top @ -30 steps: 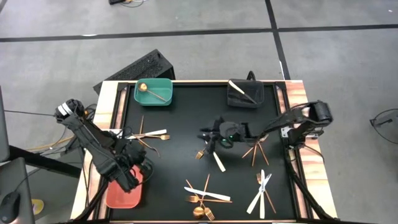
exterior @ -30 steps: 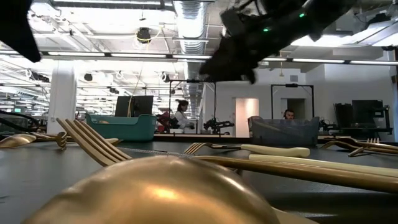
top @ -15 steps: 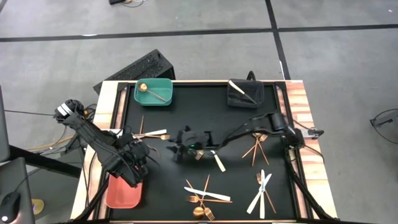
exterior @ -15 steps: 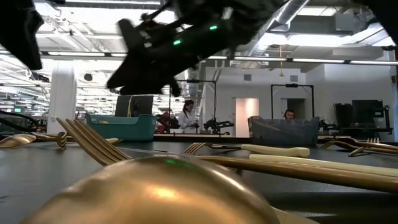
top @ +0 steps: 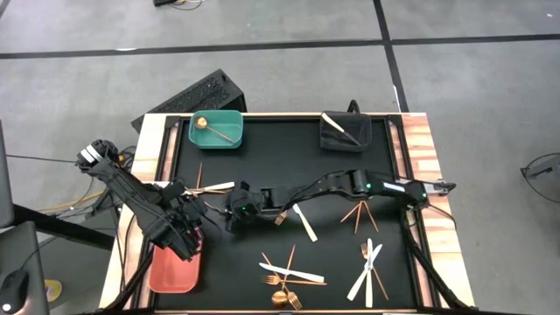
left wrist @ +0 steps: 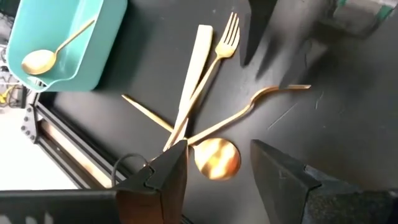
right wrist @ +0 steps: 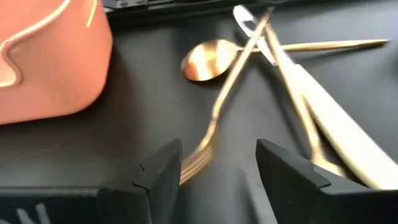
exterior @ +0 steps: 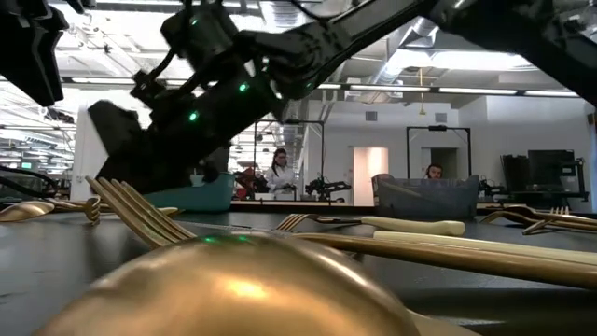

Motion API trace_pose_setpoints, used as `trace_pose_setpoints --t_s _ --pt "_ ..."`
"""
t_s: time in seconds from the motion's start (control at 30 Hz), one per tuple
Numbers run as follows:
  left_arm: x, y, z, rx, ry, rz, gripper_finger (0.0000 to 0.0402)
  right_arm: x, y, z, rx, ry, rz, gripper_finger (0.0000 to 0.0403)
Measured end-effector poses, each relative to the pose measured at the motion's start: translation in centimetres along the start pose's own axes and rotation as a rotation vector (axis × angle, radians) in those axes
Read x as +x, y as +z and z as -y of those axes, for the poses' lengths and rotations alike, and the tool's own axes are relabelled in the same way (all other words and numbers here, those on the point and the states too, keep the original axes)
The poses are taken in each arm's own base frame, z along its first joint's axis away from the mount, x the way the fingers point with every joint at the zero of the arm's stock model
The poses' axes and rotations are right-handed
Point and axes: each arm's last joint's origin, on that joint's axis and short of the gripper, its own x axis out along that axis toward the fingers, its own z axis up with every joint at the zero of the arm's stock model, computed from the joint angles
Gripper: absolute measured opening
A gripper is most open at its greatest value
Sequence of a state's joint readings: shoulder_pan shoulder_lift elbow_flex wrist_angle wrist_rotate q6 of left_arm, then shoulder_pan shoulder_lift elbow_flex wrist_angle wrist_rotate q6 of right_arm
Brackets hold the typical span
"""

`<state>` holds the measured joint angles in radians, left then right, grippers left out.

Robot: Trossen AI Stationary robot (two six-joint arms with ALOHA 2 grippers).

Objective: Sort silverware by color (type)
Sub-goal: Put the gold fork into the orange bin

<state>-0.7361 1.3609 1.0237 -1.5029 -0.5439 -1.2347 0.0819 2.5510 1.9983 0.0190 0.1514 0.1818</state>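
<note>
Right pincer (top: 233,213) moved left, fingers apart; teal bin (top: 216,130) holds gold spoon (top: 211,126), dark bin (top: 345,133) prob. knife.

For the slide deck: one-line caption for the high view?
Right gripper reaches across the mat toward crossed gold and white silverware; left gripper hovers nearby.
</note>
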Motion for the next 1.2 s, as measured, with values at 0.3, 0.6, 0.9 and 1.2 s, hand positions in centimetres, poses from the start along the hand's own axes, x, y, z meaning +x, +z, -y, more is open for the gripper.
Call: trace_pose_setpoints --t_s 0.3,0.6,0.9,1.2 --pt "0.0 0.1 0.0 -0.007 0.01 0.027 0.0162 1.2 -0.8 -0.2 -0.009 0.025 -0.028 0.0235" --pt "0.1 0.2 -0.1 -0.018 0.02 0.049 0.0162 1.1 -1.3 0.8 0.026 -0.01 -0.12 0.0197" --pt "0.1 0.3 -0.1 -0.016 0.024 0.06 0.0162 1.1 -1.8 1.3 0.009 -0.03 -0.169 0.0129" --pt "0.1 0.3 -0.1 -0.035 0.029 0.077 0.0162 1.1 -1.8 1.2 0.026 -0.029 -0.158 0.0111"
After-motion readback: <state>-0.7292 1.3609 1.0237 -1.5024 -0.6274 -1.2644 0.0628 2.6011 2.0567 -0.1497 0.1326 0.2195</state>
